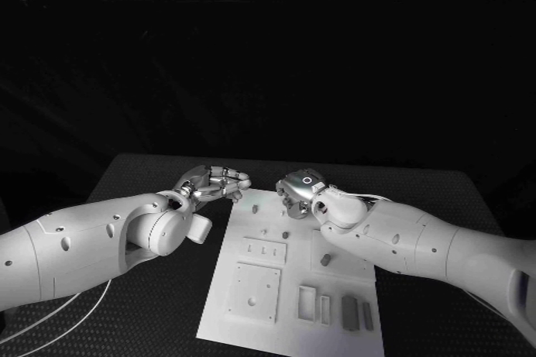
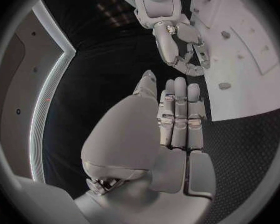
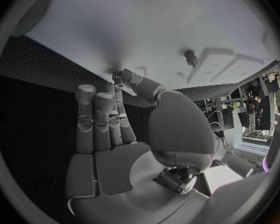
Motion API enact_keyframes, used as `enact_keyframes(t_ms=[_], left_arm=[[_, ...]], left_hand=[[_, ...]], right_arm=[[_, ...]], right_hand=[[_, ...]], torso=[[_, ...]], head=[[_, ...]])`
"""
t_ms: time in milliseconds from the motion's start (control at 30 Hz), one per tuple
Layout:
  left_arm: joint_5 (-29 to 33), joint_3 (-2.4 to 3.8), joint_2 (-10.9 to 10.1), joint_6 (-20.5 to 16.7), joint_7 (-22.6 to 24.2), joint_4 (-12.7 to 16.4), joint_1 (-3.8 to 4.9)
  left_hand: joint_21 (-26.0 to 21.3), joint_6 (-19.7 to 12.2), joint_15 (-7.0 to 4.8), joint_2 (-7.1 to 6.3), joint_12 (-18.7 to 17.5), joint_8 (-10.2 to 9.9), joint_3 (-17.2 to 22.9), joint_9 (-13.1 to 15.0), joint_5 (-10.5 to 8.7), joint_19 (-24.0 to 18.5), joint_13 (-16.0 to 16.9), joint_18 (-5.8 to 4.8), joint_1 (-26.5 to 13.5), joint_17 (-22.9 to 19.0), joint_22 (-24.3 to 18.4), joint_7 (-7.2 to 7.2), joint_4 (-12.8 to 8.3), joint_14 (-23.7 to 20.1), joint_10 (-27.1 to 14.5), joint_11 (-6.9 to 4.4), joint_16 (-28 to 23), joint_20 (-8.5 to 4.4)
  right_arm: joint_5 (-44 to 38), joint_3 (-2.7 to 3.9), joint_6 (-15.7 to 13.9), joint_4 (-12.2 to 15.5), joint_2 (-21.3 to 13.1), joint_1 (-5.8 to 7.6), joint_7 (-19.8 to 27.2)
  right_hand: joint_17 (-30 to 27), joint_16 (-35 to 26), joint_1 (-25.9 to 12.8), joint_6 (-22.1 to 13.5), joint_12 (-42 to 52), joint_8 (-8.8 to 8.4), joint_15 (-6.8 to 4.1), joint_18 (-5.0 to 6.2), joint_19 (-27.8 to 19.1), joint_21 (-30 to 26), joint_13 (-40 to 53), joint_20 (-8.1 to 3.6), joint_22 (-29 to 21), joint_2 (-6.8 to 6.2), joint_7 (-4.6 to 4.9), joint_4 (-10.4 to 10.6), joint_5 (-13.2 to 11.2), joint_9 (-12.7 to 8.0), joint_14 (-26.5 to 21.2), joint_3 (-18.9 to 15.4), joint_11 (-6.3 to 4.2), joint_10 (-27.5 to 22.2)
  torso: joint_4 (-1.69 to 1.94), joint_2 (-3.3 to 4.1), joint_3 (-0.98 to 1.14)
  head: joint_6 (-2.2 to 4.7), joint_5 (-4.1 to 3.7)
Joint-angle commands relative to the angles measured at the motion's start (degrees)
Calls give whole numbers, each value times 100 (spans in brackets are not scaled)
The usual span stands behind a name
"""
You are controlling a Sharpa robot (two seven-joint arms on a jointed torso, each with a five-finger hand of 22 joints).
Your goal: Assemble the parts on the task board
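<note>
- Head view: task board (image 1: 293,295) lies flat in the middle of the black table (image 1: 146,179), its long side running away from the robot. Raised blocks sit on its near half: a large square block (image 1: 255,292) toward the robot's left, a smaller flat block (image 1: 265,252) beyond it, two narrow upright frames (image 1: 314,303) beside the square, and two dark slim parts (image 1: 358,313) at the near right. A small dark part (image 1: 326,259) stands near the board's middle, with tinier pegs (image 1: 255,209) farther off.
- Head view, hands: left hand (image 1: 211,183) hovers just off the board's far left corner, fingers curled inward with nothing between them. Right hand (image 1: 300,191) hangs over the board's far edge, fingers bent down; whether they touch anything I cannot tell.
- Left wrist view: left hand (image 2: 171,119) has its fingers straight and pressed together, palm empty, over the table beside the board (image 2: 252,84). The right hand (image 2: 187,55) reaches down at the board's edge, its fingers slightly apart.
- Right wrist view: right hand (image 3: 115,119) shows long fingers together and extended, thumb reaching toward the fingertips, holding nothing, close above the board (image 3: 146,30), where a small peg (image 3: 191,57) stands by two raised blocks.
</note>
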Motion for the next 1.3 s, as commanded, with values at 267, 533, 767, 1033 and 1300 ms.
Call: enact_keyframes(t_ms=[267,533,767,1033,1300], left_arm=[[-4,6,-7,72,33,4,5],[-4,7,-28,69,37,-6,6],[-4,11,-93,51,43,-14,13],[-4,14,-129,43,59,-70,16],[-4,13,-118,56,60,-142,14]], left_hand=[[29,14,10,12,-34,-23,-13,8,-29,-32,8,63,-53,-8,70,41,0,-21,-5,10,-33,2],[30,14,10,12,-37,-26,-10,10,-29,-32,10,64,-49,-7,70,42,-1,-20,-4,10,-33,1],[30,15,10,9,-39,-26,-10,11,-30,-33,12,64,-47,-7,70,41,-1,-20,-3,10,-33,1],[31,21,10,0,-41,-25,-11,14,-32,-34,15,64,-45,-7,70,40,-1,-20,0,9,-33,2],[31,23,10,-1,-43,-25,-10,16,-32,-34,18,64,-43,-7,70,39,-1,-20,3,8,-34,2]], right_arm=[[207,-4,13,105,-107,-3,9],[395,-1,-306,414,-319,6,69],[1001,184,-494,1141,-864,105,307],[1633,438,-87,1756,-1628,186,481],[2199,466,558,1685,-2056,224,546]], right_hand=[[-38,52,-105,-169,-5,-80,79,353,0,-31,-135,41,50,-260,35,172,-32,-43,-27,-34,62,-278],[-47,62,-109,-161,11,-70,82,363,6,-32,-151,41,49,-267,35,193,-31,-42,-29,-38,65,-267],[-62,82,-149,-87,76,-19,56,365,13,-26,-140,47,53,-275,-7,266,-32,-26,-31,-44,38,-117],[-106,72,-398,-87,247,4,-77,365,-124,-38,40,62,98,-276,-7,263,-27,-12,-125,-422,-103,262],[-64,164,-486,-240,1167,-67,-306,365,-184,9,1302,2,102,-264,-61,185,-14,-30,-224,-983,-357,877]], torso=[[3,2,2],[-1,4,1],[-28,2,5],[-95,-7,23],[-193,-36,45]], head=[[0,-3],[33,-12],[105,-46],[179,-69],[224,-87]])
